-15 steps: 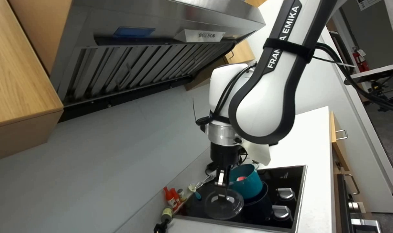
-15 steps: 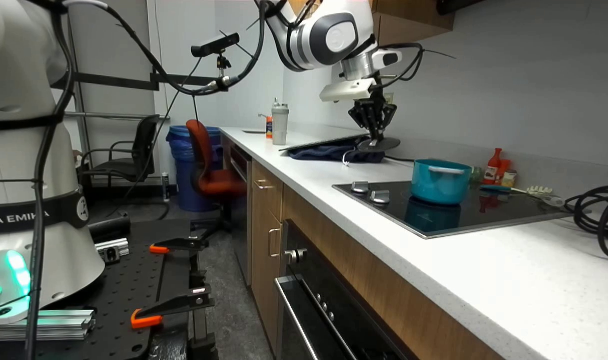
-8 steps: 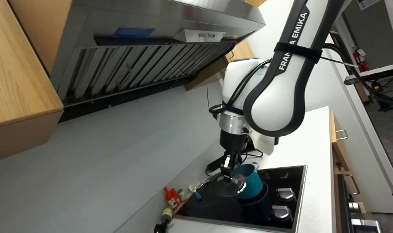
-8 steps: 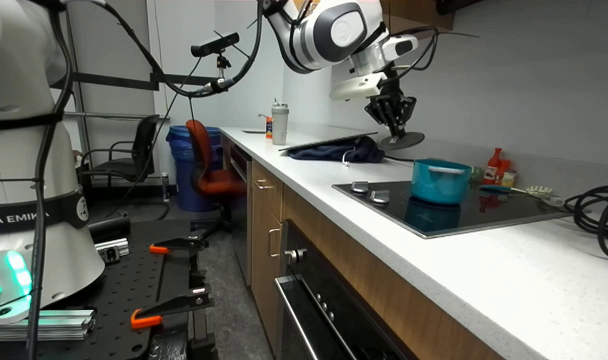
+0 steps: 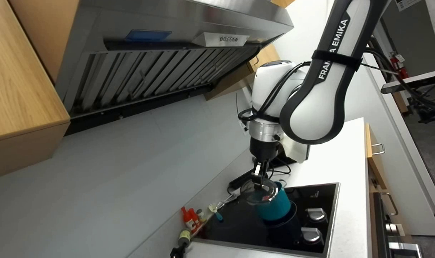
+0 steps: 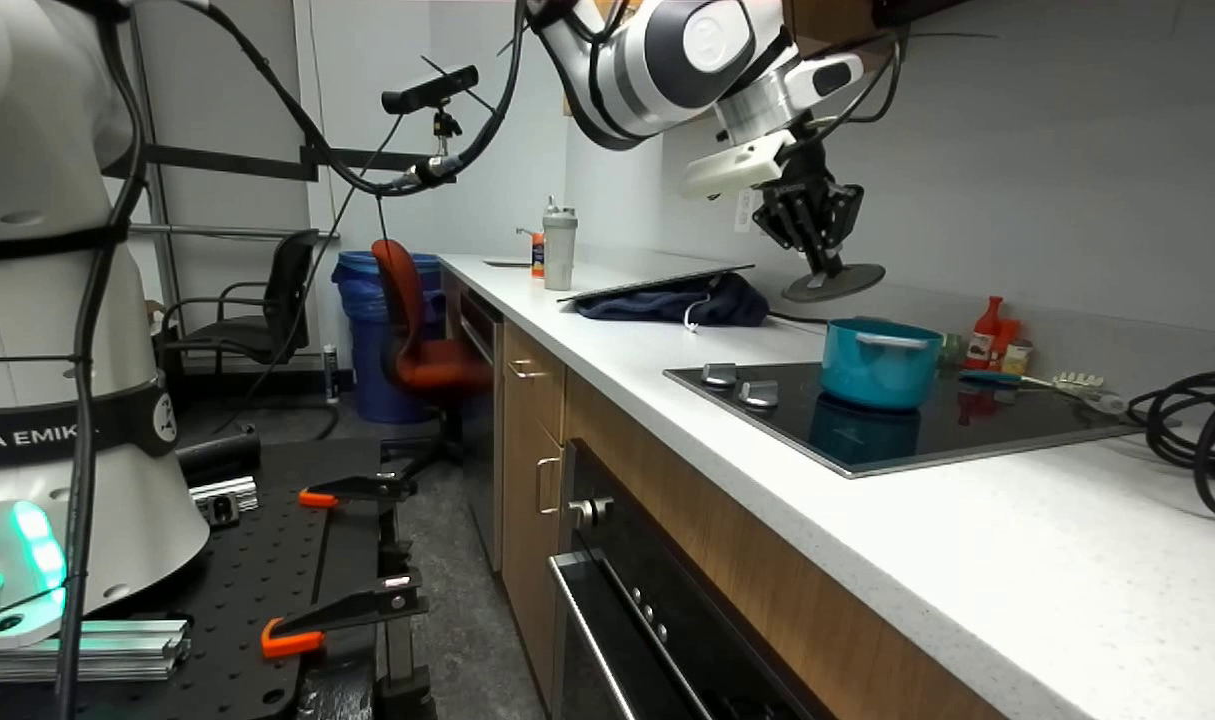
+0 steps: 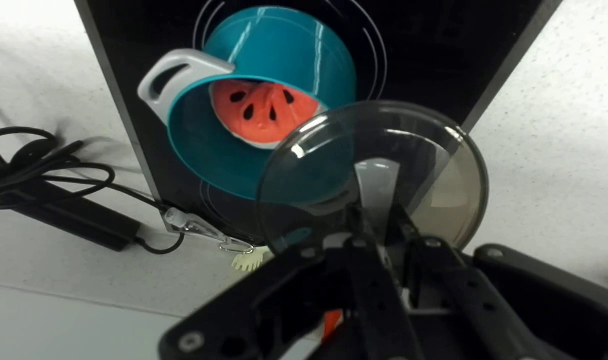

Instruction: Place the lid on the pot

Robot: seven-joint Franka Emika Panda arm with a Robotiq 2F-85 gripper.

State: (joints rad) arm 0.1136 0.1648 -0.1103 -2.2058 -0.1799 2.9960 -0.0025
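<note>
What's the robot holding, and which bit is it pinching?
The gripper is holding the see-through lid by the handle on top.

In an exterior view the arm (image 6: 657, 75) reaches from its base (image 6: 132, 520) at the left towards the right, wrist (image 6: 762, 105) tilted, jaws clamped close together, pointing steeply downward.

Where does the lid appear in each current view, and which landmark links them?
In an exterior view: lid right of centre, lower half, outline overlapping the teal pot.
In an exterior view: lid right of centre, above mid-height, up-left of the teal pot.
In the wrist view: lid right of centre, near mid-height, outline overlapping the teal pot.
Shared landmark: the teal pot.
</note>
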